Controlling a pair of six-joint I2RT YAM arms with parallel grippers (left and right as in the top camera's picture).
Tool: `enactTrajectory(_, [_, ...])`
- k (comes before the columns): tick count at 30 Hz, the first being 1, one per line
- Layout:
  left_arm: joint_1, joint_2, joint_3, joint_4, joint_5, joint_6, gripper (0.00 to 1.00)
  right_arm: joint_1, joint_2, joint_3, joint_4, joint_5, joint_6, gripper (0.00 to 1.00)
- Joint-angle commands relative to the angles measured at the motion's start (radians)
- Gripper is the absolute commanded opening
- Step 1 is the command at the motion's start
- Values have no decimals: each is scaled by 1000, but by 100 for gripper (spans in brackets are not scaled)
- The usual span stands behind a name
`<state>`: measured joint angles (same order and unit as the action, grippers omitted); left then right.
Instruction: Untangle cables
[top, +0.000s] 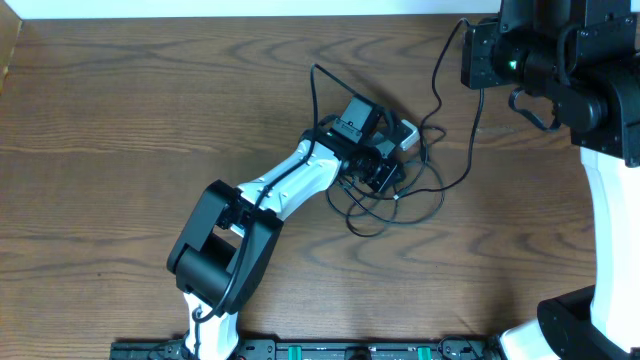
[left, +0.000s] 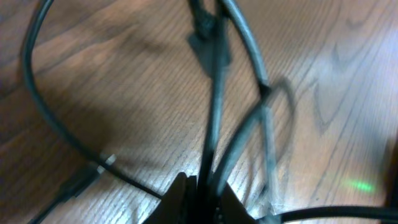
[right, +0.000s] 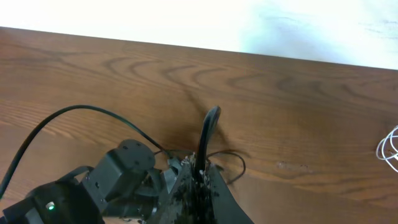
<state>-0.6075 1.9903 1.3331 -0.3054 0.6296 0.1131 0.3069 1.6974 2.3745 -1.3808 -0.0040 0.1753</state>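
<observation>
The black cable (top: 392, 205) lies in tangled loops at the table's centre, and one strand runs up to the far right. My left gripper (top: 385, 172) sits low over the tangle, shut on black cable strands that rise between its fingers (left: 208, 180). A greyish cord (left: 249, 53) crosses beside them. My right gripper (top: 468, 52) is at the far right, raised and shut on the black cable (right: 208, 134), which stands up out of its jaws (right: 200, 171). A thin white loop (right: 390, 149), likely the white cable, shows only at the right edge of the right wrist view.
The wooden table (top: 150, 120) extends left and toward the front. A small white block (top: 408, 135) is part of the left gripper. The right arm's base (top: 600, 250) stands at the right edge, and the left arm's base (top: 215, 250) is at the front.
</observation>
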Motion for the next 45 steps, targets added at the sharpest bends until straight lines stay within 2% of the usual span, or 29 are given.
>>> enactTrajectory(1, [16,-1,-2,1,-28,-45,8,-20,6,11,-3,5,-12,1])
enactTrajectory(2, [25,-12,-1,-5,-100,-95,7,-25,6,11,-6,5,-12,1])
enactTrajectory(4, [38,-37,3,-31,-189,-119,7,-37,6,11,-12,3,-12,1])
enactTrajectory(9, [86,-183,48,-183,-465,-116,7,-90,6,11,-33,4,-10,1])
enactTrajectory(12, [131,-297,57,-242,-552,-107,7,-140,6,5,-41,5,11,1])
enactTrajectory(17, [254,-437,57,-349,-556,-108,8,-262,6,5,-55,126,68,1])
enactTrajectory(22, [382,-454,57,-452,-596,-108,7,-418,6,5,-71,118,71,1])
enactTrajectory(26, [463,-453,57,-476,-635,-109,8,-528,6,5,-90,117,71,1])
enactTrajectory(29, [503,-453,57,-476,-634,-116,7,-596,6,-2,-101,26,50,1])
enactTrajectory(34, [519,-453,57,-476,-630,-116,8,-610,10,-34,-94,-142,-49,1])
enactTrajectory(38, [517,-453,57,-476,-556,-116,7,-589,10,-80,-60,-298,-128,1])
enactTrajectory(45, [517,-453,45,-476,-447,-136,8,-558,8,-90,58,-321,-132,1])
